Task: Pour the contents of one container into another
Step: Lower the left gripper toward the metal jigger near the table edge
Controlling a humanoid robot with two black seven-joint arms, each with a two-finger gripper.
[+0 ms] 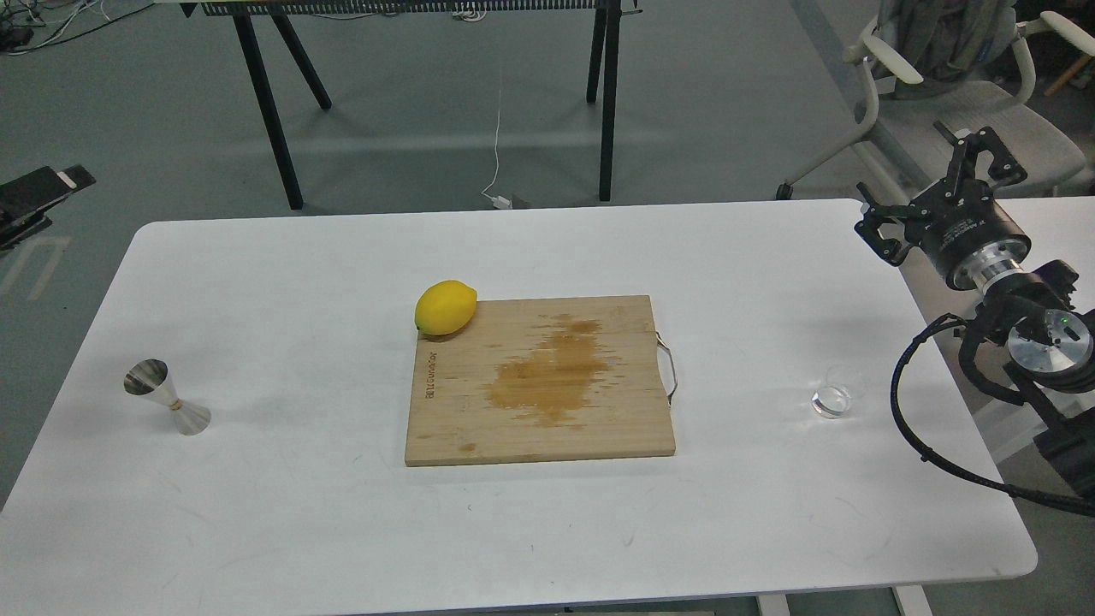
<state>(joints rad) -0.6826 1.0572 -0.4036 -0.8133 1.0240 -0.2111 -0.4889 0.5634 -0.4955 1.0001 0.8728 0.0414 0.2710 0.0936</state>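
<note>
White worktop [282, 530]. Clear glass tumbler [831, 400] upright near right edge, about mid-depth, untouched. Steel jigger [168, 398] standing near left edge, tilted-looking from this angle, well apart from tumbler. Wooden cutting board [539, 381] in centre between the two, wet-looking dark stain in its middle, metal handle on its right side. Yellow lemon [445, 307] at board's far left corner, partly overhanging onto worktop. Right end effector [937, 192] raised off far right corner of worktop, fingers spread wide, holding nothing, well apart from tumbler. Left arm only a dark piece at left view edge beyond worktop; left end effector [38, 195] state cannot tell. Chair [958, 120] behind far right corner, table legs [274, 111] beyond far edge.
</note>
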